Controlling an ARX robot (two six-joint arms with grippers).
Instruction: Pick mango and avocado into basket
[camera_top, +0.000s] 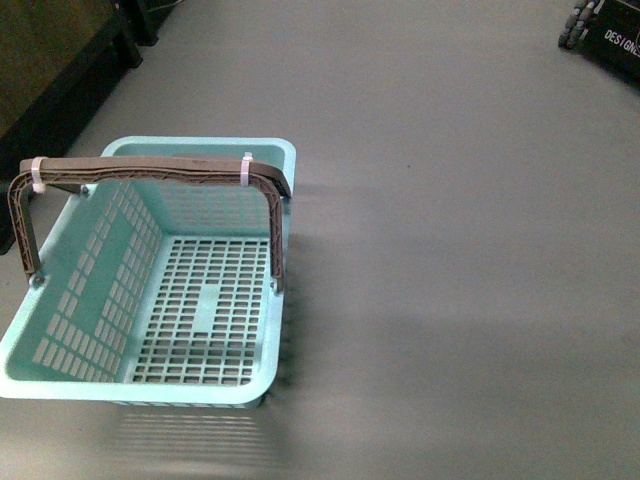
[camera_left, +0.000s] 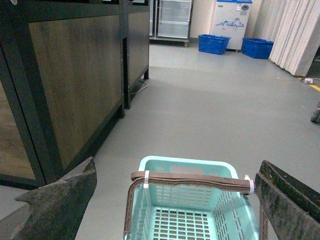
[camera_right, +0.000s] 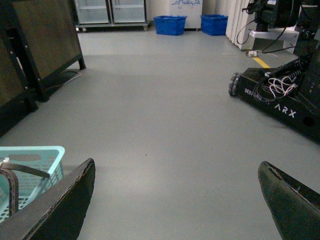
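The light teal basket (camera_top: 262, 375) stands on the grey floor at the left of the front view, empty, with its brown handle (camera_top: 150, 172) raised and tied by white zip ties. The mango and the avocado are out of view. My left gripper (camera_left: 177, 172) hangs open above the basket (camera_left: 187, 164), its handle (camera_left: 192, 179) showing between the two fingers. My right gripper (camera_right: 176, 170) is open over bare floor, with a corner of the basket (camera_right: 35, 152) off to one side. Neither arm shows in the front view.
Dark wooden cabinets (camera_left: 75, 75) stand beside the basket. Another robot's base (camera_right: 280, 100) marked ARX sits on the floor at the right. Blue bins (camera_right: 170, 24) and glass-door fridges (camera_right: 112, 10) line the far wall.
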